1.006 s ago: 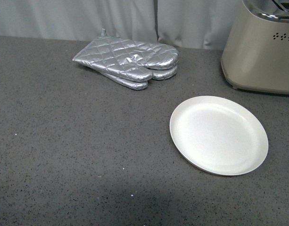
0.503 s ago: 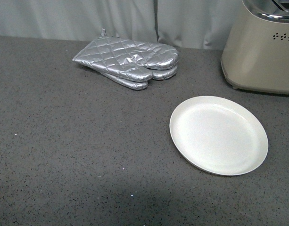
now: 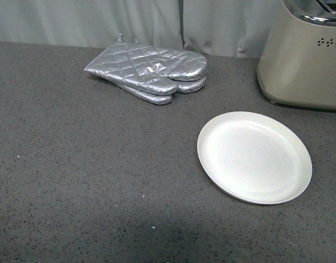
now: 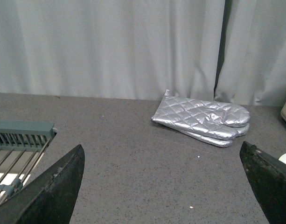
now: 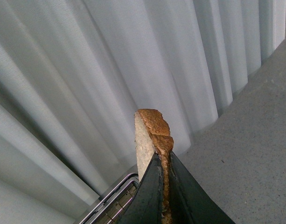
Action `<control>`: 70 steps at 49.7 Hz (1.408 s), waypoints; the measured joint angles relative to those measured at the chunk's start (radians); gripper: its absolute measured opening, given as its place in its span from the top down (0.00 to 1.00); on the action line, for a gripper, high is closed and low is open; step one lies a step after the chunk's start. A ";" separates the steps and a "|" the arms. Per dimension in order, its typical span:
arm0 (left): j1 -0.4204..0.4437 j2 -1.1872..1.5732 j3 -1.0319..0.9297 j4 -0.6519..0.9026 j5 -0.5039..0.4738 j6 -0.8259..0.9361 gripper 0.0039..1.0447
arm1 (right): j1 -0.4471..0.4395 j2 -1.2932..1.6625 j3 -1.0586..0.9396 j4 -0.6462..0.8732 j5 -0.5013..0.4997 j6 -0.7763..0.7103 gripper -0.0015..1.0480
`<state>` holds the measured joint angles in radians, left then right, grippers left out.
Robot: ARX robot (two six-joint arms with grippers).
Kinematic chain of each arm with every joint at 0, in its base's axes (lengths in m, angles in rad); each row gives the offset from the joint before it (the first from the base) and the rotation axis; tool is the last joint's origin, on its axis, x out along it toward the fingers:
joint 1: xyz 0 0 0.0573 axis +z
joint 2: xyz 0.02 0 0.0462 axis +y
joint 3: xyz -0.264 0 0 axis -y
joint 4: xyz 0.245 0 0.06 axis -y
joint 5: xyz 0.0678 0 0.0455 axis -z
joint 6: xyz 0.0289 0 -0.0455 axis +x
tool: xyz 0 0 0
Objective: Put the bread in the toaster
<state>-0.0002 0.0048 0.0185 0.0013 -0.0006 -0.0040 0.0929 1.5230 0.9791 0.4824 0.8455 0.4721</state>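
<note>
The right gripper (image 5: 163, 157) is shut on the bread (image 5: 149, 128). Its two dark fingers pinch the lower part of the slice, and the slice stands up between them. From the right wrist view I see it from the edge: pale crumb on one face, brown crust along the top. The bread hangs in the air, and just below it part of the chrome slotted top of the toaster (image 5: 110, 203) shows. In the front view neither the bread nor this arm can be seen.

I think the step in hand is to bring the slice over a slot and lower it in. To do this well, the flat face of the slice should run along the slot and not across it. The lower edge should enter first, and the fingers should let go only when the slot walls can guide the bread. The grip is low on the slice, so the fingers may meet the chrome top before the bread is deep inside.

The left gripper (image 4: 161, 186) is wide open and has hold of nothing; it hangs well above the grey table (image 3: 74, 164).

As for containers, the white plate (image 3: 255, 159) in front of the toaster has nothing on it. I cannot see into the toaster slots. A grey-green rack (image 4: 21, 135) is at the table edge, and I cannot tell what is in it. The silver oven mitts (image 3: 148, 71) lie near the curtain.
</note>
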 joint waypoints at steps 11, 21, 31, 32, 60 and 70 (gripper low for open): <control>0.000 0.000 0.000 0.000 0.000 0.000 0.06 | 0.035 0.109 0.079 0.035 0.076 -0.069 0.99; 0.000 0.000 0.000 0.000 0.000 0.000 0.06 | 0.042 0.151 0.081 0.003 0.115 -0.077 0.99; 0.000 0.000 0.000 0.000 0.000 0.000 0.06 | 0.037 0.156 0.079 -0.016 0.157 -0.065 0.99; 0.000 0.000 0.000 0.000 0.000 0.000 0.06 | 0.037 0.158 0.079 -0.016 0.160 -0.064 0.99; 0.000 0.000 0.000 0.000 0.000 0.000 0.06 | 0.057 0.244 0.138 -0.037 0.277 -0.030 0.99; 0.000 0.000 0.000 0.000 0.000 0.000 0.06 | 0.061 0.244 0.138 0.071 0.315 -0.115 0.99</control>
<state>-0.0002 0.0048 0.0185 0.0013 -0.0006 -0.0044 0.1535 1.7672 1.1175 0.5529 1.1603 0.3573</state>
